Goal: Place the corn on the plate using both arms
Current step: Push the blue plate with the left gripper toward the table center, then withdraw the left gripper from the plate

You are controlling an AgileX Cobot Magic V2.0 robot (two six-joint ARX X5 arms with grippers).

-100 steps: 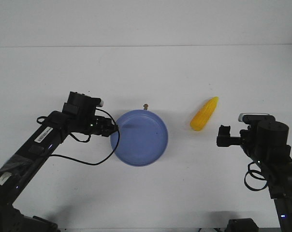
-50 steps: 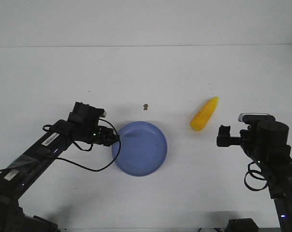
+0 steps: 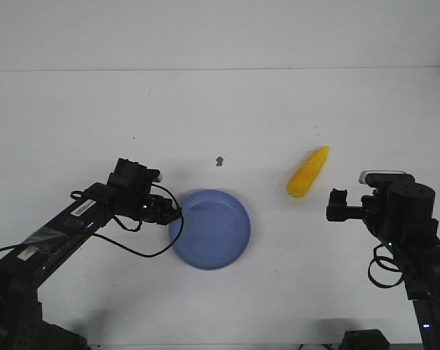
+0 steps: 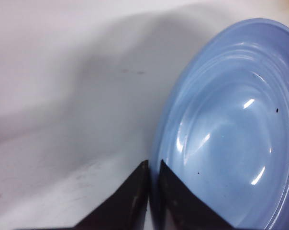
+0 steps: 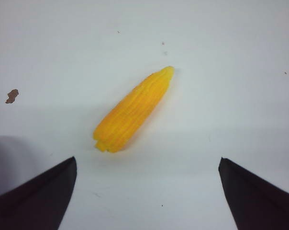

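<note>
The left gripper (image 3: 175,214) has its jaws pinched together on the far-left rim of the plate (image 3: 216,233), which it is lowering toward the table (image 3: 220,117). The corn (image 3: 307,171) lies on the table well to the plate's right, tip pointing away. It sits just ahead of the right gripper (image 3: 337,204), beyond its widely parted jaws and untouched.

A plain white surface (image 3: 220,109) is filling nearly the whole front view, meeting a pale grey-white wall (image 3: 220,33) along a straight edge at the back. Even, soft light is casting only faint shadows.
</note>
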